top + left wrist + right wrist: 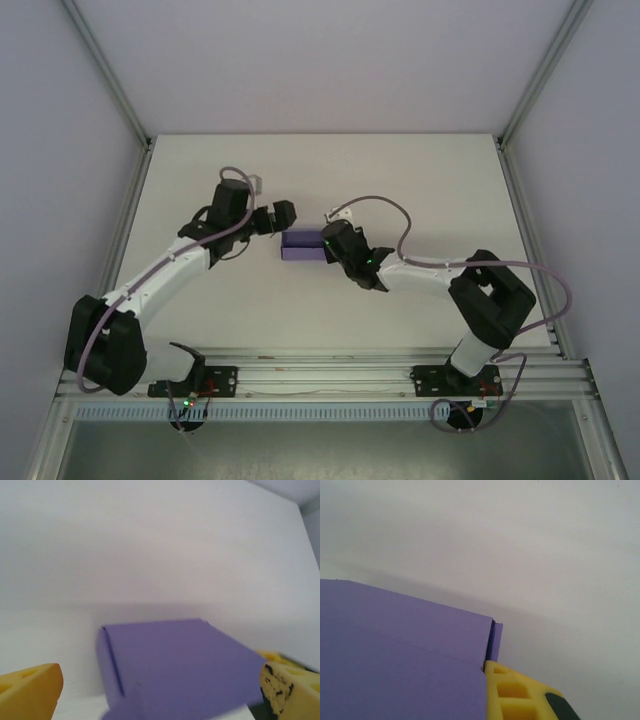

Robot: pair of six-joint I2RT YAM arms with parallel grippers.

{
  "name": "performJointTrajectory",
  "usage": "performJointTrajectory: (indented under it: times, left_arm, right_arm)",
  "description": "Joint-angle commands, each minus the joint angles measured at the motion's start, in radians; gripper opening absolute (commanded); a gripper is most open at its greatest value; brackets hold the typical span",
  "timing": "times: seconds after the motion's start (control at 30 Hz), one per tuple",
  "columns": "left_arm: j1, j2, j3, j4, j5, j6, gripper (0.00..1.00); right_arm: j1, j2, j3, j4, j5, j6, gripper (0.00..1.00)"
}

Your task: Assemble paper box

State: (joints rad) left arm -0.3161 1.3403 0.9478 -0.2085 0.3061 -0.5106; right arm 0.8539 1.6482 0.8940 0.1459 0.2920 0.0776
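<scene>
Two arms are seen bolted at the near edge of the table [250, 312], the left arm [160, 270] and the right arm [440, 268] both bent inward. Further out, the right hand [327, 243] is pressed against the right end of the box [300, 247]. By its wrist camera one yellow finger [515, 695] is shown touching the box's corner, beside a narrow side flap [496, 640]. The other finger is hidden, but a thin part of the box is most likely clenched. The box is found folded into a low lavender block, held up over the middle of the table, a fold line running across its top. Just beyond it, to the left, the left hand [284, 214] is seen released: its yellow fingers [30, 692] are spread wide, with the box in the gap ahead of them. Farthest off, bare table is met by the back wall [330, 60].
</scene>
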Motion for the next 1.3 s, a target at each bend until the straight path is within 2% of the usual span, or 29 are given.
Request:
performJointTrajectory:
  times: [0.0, 0.13, 0.17, 0.33, 0.57, 0.8, 1.03, 1.1, 1.27]
  left_arm:
    - [0.057, 0.089, 0.038, -0.048, 0.05, -0.076, 1.0]
    - [0.063, 0.199, 0.056, 0.01, 0.176, -0.079, 0.99]
    - [0.064, 0.219, 0.054, 0.024, 0.191, -0.08, 0.97]
    - [0.064, 0.27, 0.011, 0.091, 0.202, -0.084, 0.91]
    - [0.062, 0.343, -0.035, 0.169, 0.246, -0.084, 0.78]
    - [0.061, 0.382, -0.091, 0.234, 0.274, -0.101, 0.6]
    - [0.062, 0.413, -0.093, 0.245, 0.263, -0.112, 0.52]
    - [0.062, 0.422, -0.093, 0.245, 0.258, -0.112, 0.51]
    - [0.061, 0.43, -0.095, 0.231, 0.244, -0.1, 0.5]
  right_arm:
    - [0.018, 0.01, -0.048, 0.052, 0.04, -0.068, 0.03]
    - [0.03, 0.028, -0.062, 0.069, 0.067, -0.077, 0.04]
    - [0.032, 0.034, -0.062, 0.066, 0.086, -0.068, 0.05]
    - [0.041, 0.051, -0.091, 0.092, 0.073, -0.058, 0.07]
    - [0.077, 0.056, -0.125, 0.121, 0.098, -0.076, 0.18]
    - [0.086, 0.033, -0.147, 0.121, 0.083, -0.059, 0.26]
    - [0.085, -0.082, -0.188, 0.028, 0.039, -0.039, 0.43]
    - [0.085, -0.135, -0.214, -0.009, 0.011, -0.03, 0.5]
    - [0.085, -0.32, -0.322, -0.046, -0.037, 0.018, 0.6]
